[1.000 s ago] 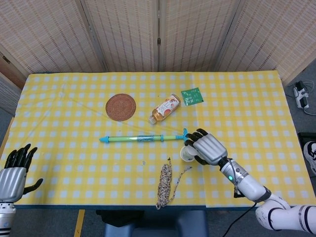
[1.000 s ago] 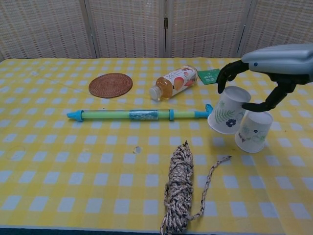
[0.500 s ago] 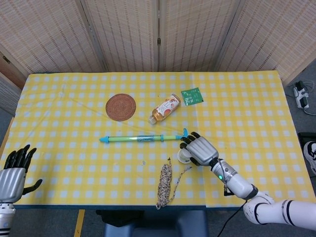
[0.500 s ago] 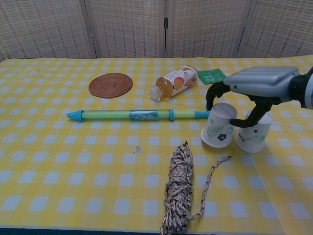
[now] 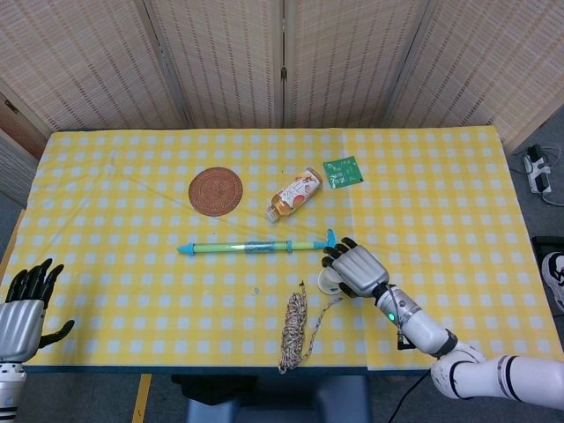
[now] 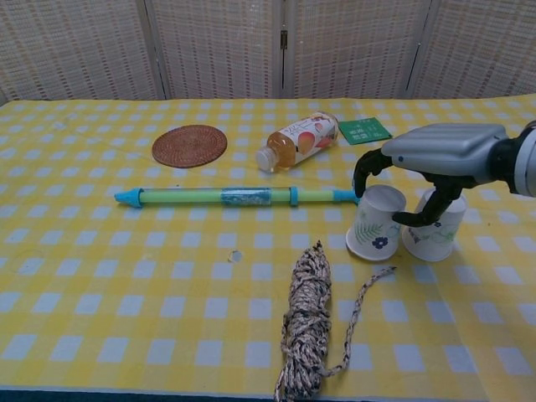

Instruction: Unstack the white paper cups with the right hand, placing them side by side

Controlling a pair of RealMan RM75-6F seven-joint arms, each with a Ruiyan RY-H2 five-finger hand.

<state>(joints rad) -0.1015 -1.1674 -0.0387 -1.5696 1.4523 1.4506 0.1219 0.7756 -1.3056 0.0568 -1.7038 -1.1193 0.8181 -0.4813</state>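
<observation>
Two white paper cups with printed leaf patterns stand upside down, side by side, on the yellow checked tablecloth. My right hand [image 6: 440, 155] reaches over them and holds the left cup [image 6: 374, 222] between thumb and fingers, its rim on or just above the cloth. The right cup [image 6: 434, 226] stands close beside it, partly behind my thumb. In the head view my right hand [image 5: 357, 269] covers most of both cups; only a bit of the left cup [image 5: 329, 280] shows. My left hand [image 5: 22, 304] hangs at the table's near left corner, fingers apart, holding nothing.
A green and blue stick [image 6: 239, 197] lies just left of the cups. A coil of twine [image 6: 307, 331] lies in front of them. A bottle [image 6: 295, 141], a round woven coaster [image 6: 189, 145] and a green packet [image 6: 364, 129] lie farther back.
My right hand has lowered the left cup from a tilted, raised position down to the cloth beside the right cup. The left hand has stayed in place.
</observation>
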